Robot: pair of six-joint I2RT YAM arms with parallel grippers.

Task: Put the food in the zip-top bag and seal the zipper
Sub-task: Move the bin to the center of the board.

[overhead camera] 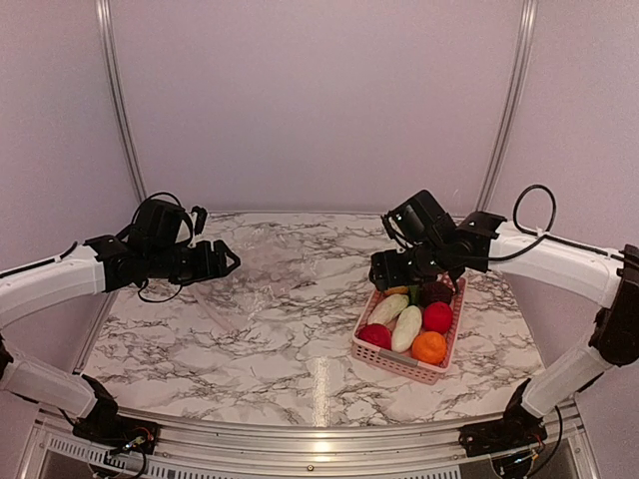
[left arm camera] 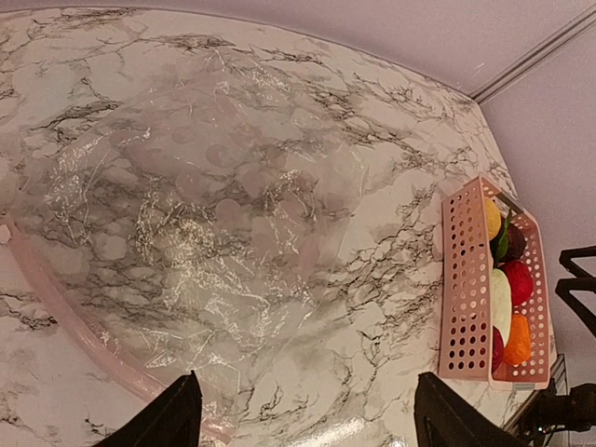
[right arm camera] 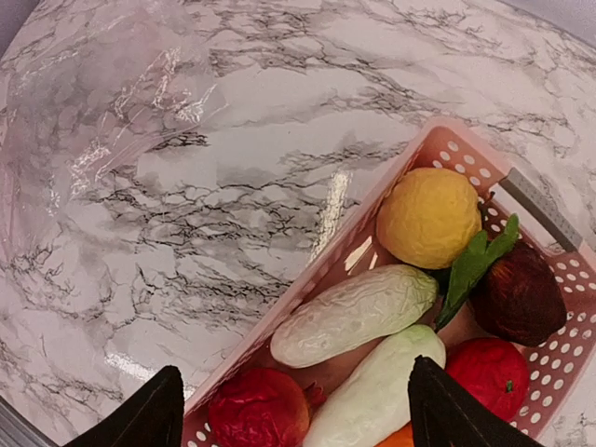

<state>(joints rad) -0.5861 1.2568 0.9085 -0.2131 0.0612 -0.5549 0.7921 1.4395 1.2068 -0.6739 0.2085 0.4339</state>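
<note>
The food (overhead camera: 409,324) lies in a pink lattice basket (overhead camera: 397,361) at the right: two white oblong pieces (right arm camera: 358,314), a yellow round one (right arm camera: 428,216), a green leaf (right arm camera: 473,265), a dark maroon one (right arm camera: 520,296), red ones (right arm camera: 259,410) and an orange one (overhead camera: 428,346). The clear zip-top bag (overhead camera: 250,274) lies flat on the marble, crinkled, and fills the left wrist view (left arm camera: 186,214). Its pinkish zipper strip (left arm camera: 65,312) runs along the near-left edge. My left gripper (overhead camera: 228,261) is open above the bag's left side. My right gripper (overhead camera: 381,271) is open above the basket's far end.
The marble table (overhead camera: 280,369) has a metal rail along its near edge (overhead camera: 300,439). Pale walls and two corner posts stand behind. The basket's grey handle (right arm camera: 540,209) shows at its far end.
</note>
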